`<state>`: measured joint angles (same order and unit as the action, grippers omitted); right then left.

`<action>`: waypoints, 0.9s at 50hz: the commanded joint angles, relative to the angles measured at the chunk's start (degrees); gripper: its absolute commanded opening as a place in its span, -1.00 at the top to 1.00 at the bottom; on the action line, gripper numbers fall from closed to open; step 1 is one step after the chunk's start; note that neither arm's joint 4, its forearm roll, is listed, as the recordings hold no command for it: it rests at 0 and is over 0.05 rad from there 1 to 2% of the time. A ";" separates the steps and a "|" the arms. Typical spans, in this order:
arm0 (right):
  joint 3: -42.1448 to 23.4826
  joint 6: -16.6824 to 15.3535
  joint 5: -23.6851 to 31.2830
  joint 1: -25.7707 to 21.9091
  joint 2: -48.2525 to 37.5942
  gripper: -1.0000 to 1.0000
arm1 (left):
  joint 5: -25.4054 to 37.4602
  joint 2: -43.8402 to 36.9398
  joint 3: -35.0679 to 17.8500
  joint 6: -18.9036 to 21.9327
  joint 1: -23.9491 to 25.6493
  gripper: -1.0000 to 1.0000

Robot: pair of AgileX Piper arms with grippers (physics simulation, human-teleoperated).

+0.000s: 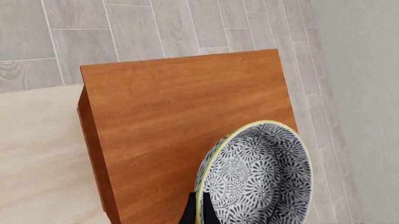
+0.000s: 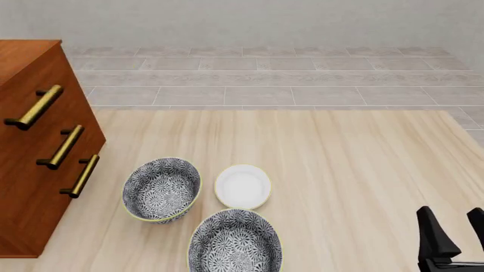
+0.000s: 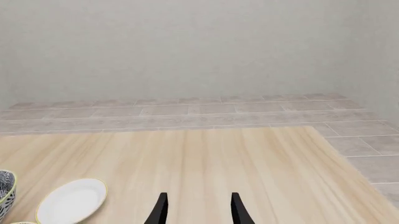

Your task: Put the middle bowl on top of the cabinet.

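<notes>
Left gripper [image 1: 198, 212] clamped on middle bowl [image 1: 259, 172] rim, held tilted over cabinet [image 1: 187, 121] top near its edge. Right gripper [image 2: 455, 233] spread open, empty, above bare desk [image 2: 348, 170].

My right gripper [image 2: 455, 229] hangs low at the near right, fingers parted and bare. My left gripper [image 1: 198, 212] seems clamped on the bowl's [image 1: 259, 175] rim.

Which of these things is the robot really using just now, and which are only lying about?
In use:
- patterned bowl, gripped at its rim by the left claw
- cabinet, its top right under that bowl

Lying about:
- two patterned bowls on the table
- white dish
- right claw, open, idle
</notes>
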<state>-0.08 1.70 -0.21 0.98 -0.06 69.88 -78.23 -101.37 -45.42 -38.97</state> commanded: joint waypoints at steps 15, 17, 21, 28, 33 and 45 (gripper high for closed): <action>0.04 -0.08 -0.04 0.00 0.01 -1.00 | -0.21 0.16 0.99 -0.63 0.37 1.00; 0.04 -0.09 -0.04 0.01 0.01 -1.00 | -0.17 0.14 0.92 -0.58 0.04 1.00; 0.04 -0.08 -0.08 0.09 0.01 -1.00 | -0.13 0.20 0.88 -0.45 -0.12 1.00; 0.05 -0.05 -0.12 0.08 0.01 -1.00 | -0.27 0.44 0.92 -0.27 -0.12 1.00; 0.04 0.03 -0.13 0.11 0.01 -1.00 | -0.37 0.64 1.20 -0.26 -0.06 1.00; 0.01 0.20 -0.12 0.13 0.02 -1.00 | -0.68 1.02 1.34 -0.02 -0.54 1.00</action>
<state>-0.05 1.80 -0.32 1.09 -0.05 69.54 -77.65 -100.00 -45.81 -39.15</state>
